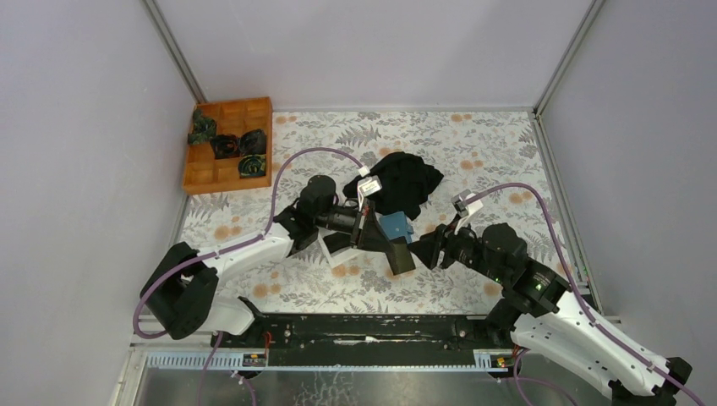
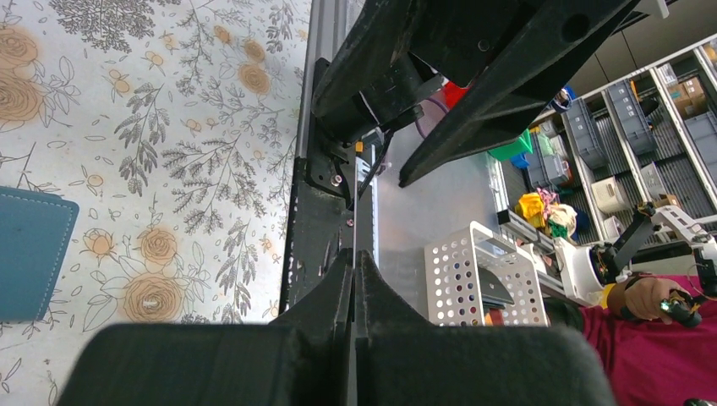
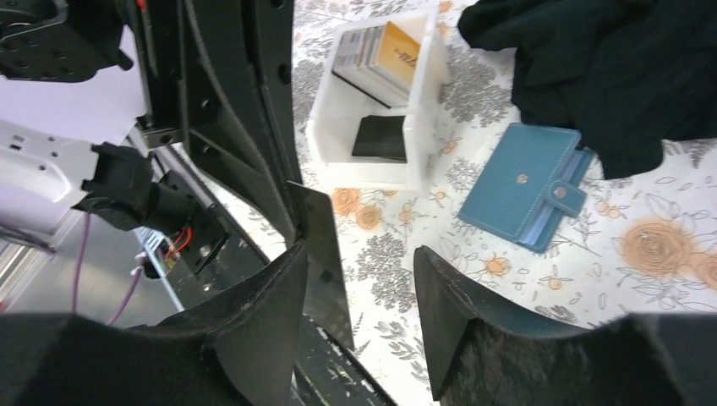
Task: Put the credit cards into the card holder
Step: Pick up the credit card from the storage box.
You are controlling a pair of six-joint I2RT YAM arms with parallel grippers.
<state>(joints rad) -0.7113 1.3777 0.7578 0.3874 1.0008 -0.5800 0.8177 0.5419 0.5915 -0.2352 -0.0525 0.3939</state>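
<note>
My left gripper [image 1: 369, 233] is shut on a black credit card [image 1: 397, 256], which it holds out over the table. In the left wrist view the card [image 2: 356, 203] shows edge-on as a thin line rising from the shut jaws [image 2: 355, 255]. My right gripper [image 1: 423, 252] is open. In its wrist view the card [image 3: 325, 254] stands between its fingers [image 3: 359, 254], close against the left one. The teal card holder [image 3: 524, 186] lies closed on the table just beyond. More credit cards [image 3: 380, 55] and another black one [image 3: 380, 138] sit in the white tray [image 3: 418, 127].
A black cloth [image 1: 397, 182] lies bunched behind the card holder [image 1: 395, 224]. A wooden compartment tray [image 1: 227, 144] with dark objects stands at the back left. The white tray [image 1: 336, 247] sits under my left wrist. Grey walls close in the flowered table.
</note>
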